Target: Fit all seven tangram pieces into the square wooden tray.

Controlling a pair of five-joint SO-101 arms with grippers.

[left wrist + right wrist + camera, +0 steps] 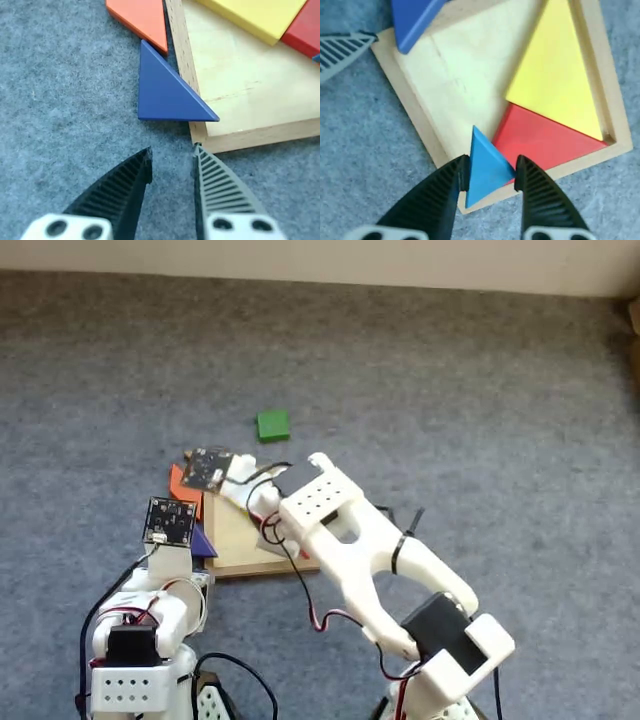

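My left gripper (172, 149) hangs, jaws spread, just off the tray (235, 90) corner. Outside it lie the dark blue triangle (165, 92) against the rim at 9 o'clock and the orange piece (142, 17) at 10. The yellow triangle (555, 75) and red triangle (540, 140) are seated. My right gripper (491, 162) straddles the light blue triangle (485, 172) beside the red. The green square (272, 425) sits at 12, well apart. I judge it under half done.

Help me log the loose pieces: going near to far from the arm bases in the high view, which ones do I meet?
Dark blue triangular piece → orange flat piece → green square piece. The square wooden tray overlaps the first two in depth, so I leave it out.
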